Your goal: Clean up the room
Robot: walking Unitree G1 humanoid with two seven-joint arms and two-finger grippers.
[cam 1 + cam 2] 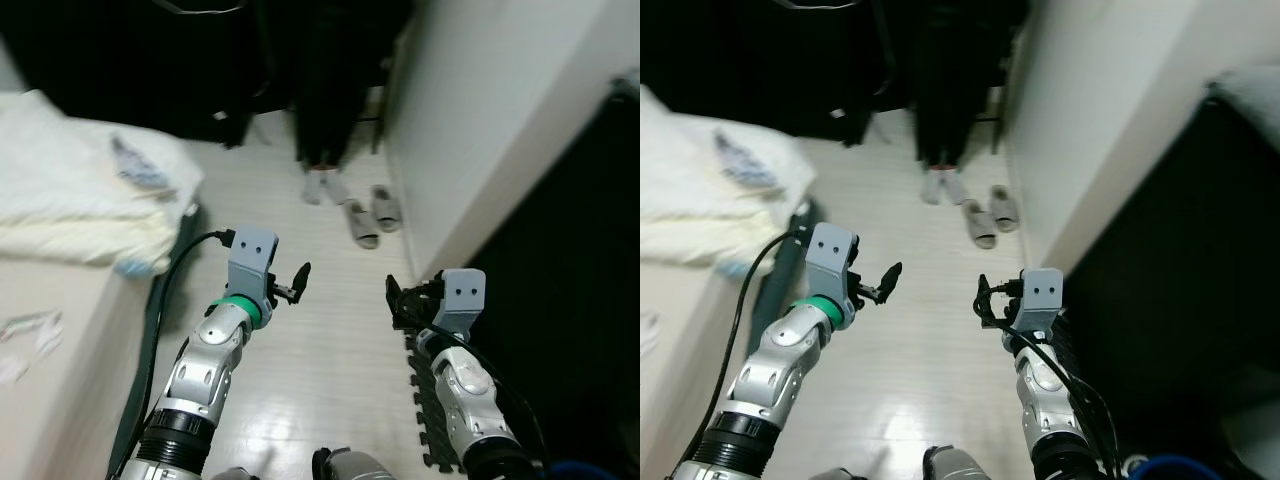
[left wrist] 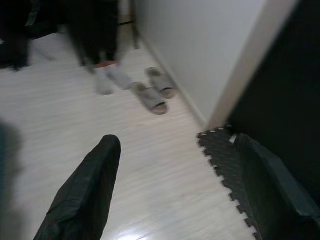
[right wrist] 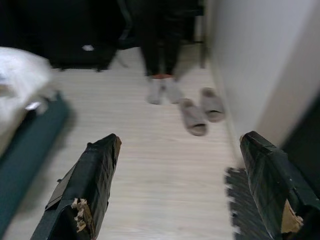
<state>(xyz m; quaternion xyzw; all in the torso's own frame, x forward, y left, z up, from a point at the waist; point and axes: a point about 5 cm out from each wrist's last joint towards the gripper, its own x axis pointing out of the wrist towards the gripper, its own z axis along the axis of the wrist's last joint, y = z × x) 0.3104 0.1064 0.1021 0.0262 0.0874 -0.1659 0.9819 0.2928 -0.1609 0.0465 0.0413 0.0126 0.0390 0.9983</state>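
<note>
While both arms ride raised, nothing is carried.
Left gripper (image 1: 297,282) and right gripper (image 1: 397,300) stand released, empty, ready for pickup; grey slippers (image 1: 372,215) lie at twelve o'clock against the wall (image 1: 470,120), beside a person's socked feet (image 1: 322,186).

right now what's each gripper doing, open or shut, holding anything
Left gripper: open, holding nothing, raised over the pale floor.
Right gripper: open, fingers wide apart, holding nothing, pointing toward the grey slippers.
</note>
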